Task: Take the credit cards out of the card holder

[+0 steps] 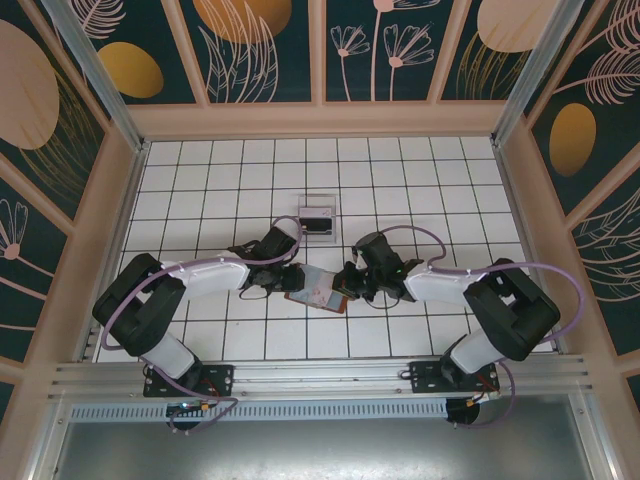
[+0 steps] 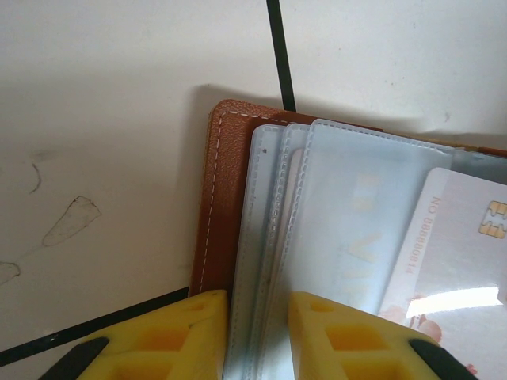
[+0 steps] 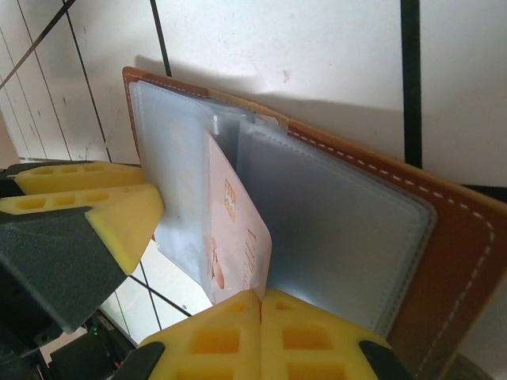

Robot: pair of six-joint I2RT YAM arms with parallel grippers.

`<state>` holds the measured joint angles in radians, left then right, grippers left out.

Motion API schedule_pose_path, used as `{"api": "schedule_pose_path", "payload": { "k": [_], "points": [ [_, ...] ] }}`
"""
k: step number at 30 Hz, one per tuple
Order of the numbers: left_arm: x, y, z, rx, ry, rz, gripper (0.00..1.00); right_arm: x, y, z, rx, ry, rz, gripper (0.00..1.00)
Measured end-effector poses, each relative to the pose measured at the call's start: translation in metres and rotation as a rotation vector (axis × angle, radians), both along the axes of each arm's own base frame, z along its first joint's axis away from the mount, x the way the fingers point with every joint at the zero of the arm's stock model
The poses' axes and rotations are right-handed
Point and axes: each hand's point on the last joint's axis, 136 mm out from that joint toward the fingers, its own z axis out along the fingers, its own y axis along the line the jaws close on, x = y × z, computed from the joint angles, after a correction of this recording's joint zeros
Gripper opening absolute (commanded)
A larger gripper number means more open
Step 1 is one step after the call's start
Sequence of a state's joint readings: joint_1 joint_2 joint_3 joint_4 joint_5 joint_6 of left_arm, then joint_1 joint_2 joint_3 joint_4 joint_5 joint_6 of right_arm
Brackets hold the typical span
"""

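brown card holder [image 2: 218, 198] on open tiles [image 1: 420, 190]

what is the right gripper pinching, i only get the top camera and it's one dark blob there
Observer: A pale pink card. Its lower corner sits between the shut fingers of the right gripper.
Operator: is it out of the wallet yet
Observer: Only partly. Its gripped end and chip are bare, and only the far strip is still at one of the clear sleeves of the brown wallet.
Operator: and the left one, holding anything
Observer: The left gripper pinches nothing; its yellow fingers stand apart over the edge of those sleeves.
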<state>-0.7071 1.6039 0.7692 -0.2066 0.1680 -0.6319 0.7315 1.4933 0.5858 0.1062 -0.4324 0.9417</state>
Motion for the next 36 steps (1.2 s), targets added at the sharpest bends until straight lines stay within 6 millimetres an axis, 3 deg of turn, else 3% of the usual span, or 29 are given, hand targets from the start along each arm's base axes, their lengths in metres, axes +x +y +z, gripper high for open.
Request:
{"api": "schedule_pose_path", "payload": {
  "k": [22,36],
  "points": [
    [-0.004,0.001,0.001,-0.011,0.003,-0.004,0.28,0.004,-0.011,0.032,-0.078,-0.044,0.022,0.01],
    [-0.018,0.011,0.003,0.001,0.024,-0.006,0.32,0.037,-0.012,0.072,-0.223,-0.268,0.16,0.0]
  ]
}}
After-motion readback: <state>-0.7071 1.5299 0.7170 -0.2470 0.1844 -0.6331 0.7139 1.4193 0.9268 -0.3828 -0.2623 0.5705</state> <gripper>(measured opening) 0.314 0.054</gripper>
